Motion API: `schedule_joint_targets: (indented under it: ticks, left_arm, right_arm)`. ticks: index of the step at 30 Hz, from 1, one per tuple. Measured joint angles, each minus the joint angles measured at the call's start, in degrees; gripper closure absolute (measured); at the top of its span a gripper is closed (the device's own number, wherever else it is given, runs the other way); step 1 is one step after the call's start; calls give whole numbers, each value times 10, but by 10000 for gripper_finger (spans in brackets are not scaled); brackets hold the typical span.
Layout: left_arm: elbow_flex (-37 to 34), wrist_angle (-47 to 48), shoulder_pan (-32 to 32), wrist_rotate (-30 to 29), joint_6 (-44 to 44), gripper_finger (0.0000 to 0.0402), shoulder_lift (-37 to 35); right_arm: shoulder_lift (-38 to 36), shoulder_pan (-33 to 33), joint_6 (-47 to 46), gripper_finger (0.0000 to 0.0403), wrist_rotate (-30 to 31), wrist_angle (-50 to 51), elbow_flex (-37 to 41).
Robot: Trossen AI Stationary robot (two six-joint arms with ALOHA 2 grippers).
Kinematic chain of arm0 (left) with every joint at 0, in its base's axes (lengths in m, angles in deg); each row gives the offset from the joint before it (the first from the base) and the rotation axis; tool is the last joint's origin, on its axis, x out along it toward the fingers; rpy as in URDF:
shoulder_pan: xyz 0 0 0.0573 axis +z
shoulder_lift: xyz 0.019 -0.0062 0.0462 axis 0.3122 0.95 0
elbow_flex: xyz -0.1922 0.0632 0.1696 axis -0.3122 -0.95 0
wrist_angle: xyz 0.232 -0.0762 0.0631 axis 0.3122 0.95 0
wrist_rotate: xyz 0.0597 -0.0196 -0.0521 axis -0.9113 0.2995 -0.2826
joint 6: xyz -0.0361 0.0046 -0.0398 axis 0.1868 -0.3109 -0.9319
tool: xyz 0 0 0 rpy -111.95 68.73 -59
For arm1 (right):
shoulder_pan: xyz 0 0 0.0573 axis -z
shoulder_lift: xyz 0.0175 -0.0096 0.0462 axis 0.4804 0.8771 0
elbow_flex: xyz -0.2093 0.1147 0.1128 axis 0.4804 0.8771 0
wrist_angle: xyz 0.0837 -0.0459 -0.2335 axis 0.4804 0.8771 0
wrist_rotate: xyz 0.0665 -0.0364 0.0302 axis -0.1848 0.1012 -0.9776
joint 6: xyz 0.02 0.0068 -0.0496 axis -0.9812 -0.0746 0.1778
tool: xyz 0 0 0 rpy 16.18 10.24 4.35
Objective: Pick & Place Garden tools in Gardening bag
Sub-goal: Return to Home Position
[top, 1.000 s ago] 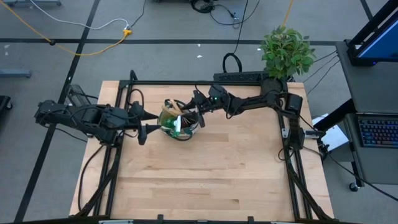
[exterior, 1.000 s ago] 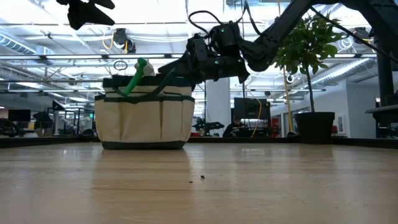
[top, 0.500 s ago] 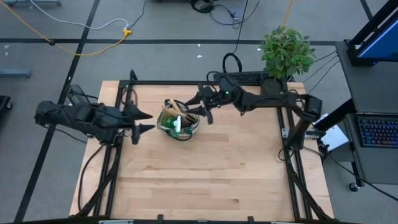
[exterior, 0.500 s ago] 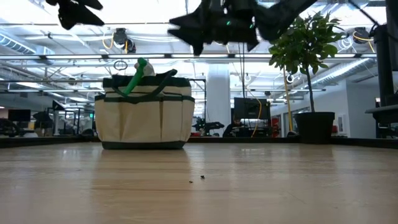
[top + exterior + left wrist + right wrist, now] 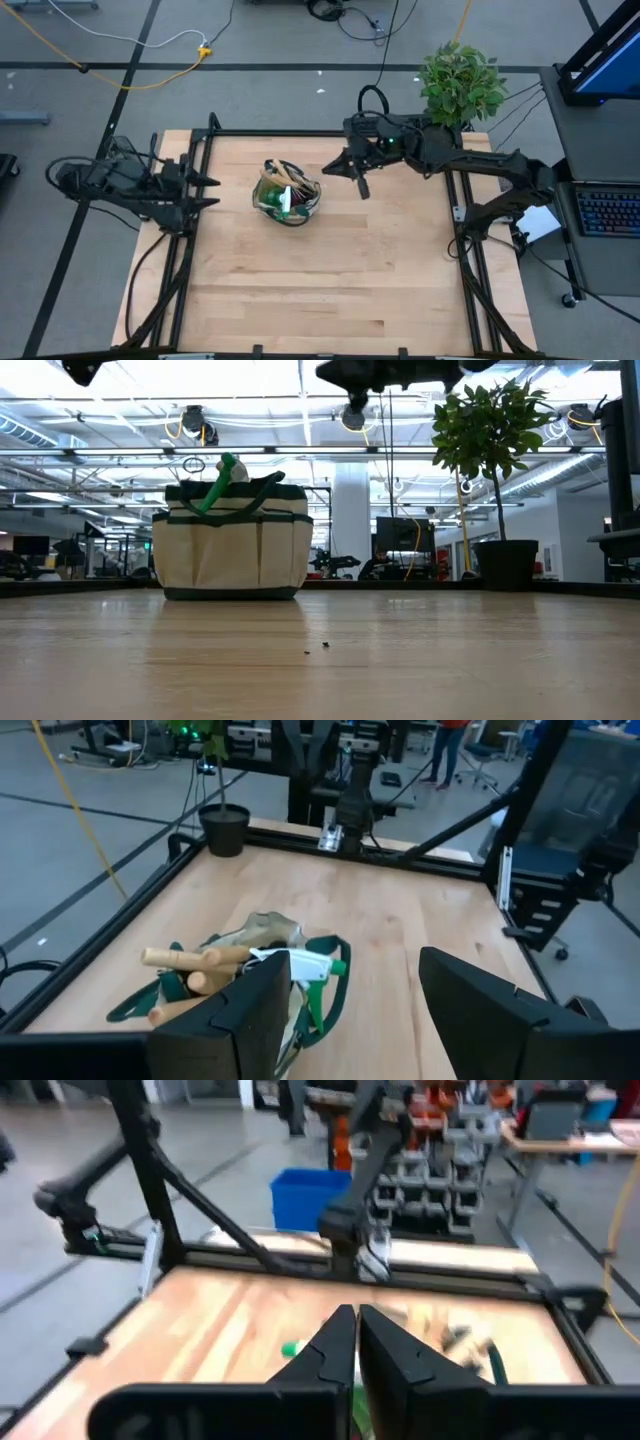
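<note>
The tan gardening bag with dark green trim stands upright on its flat bottom at the far middle of the table. Inside it lie wooden-handled tools, and a green spray bottle sticks out over the rim. My left gripper hovers open near the table's left edge, pointing toward the bag with nothing between its fingers. My right gripper is shut and empty. It hangs high above the table, to the right of the bag.
A potted leafy plant stands at the far right corner, behind my right arm. A black frame runs round the table's left, far and right edges. The whole near half of the wooden top is bare.
My right gripper has lifted away from the bag's rim and drawn back toward the table's right edge, ending high above the table. My left gripper has pulled back from beside the bag toward the table's left edge. The bag has stayed put.
</note>
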Motion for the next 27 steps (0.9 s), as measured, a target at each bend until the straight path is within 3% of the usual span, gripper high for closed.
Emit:
schedule_joint_targets:
  ticks: [5,10,19,27]
  left_arm:
    - [-20,0,-13,0,-4,172,-21]
    - [-84,-68,-25,10,-7,172,-54]
    - [-176,-152,-45,10,-3,172,-103]
    - [-225,-177,-54,9,17,172,-159]
  right_arm:
    - [-35,-2,17,400,34,73,0]
    - [-78,-22,22,402,106,121,18]
    - [-212,-78,-50,402,263,95,174]
    - [-365,-111,-99,403,332,-8,335]
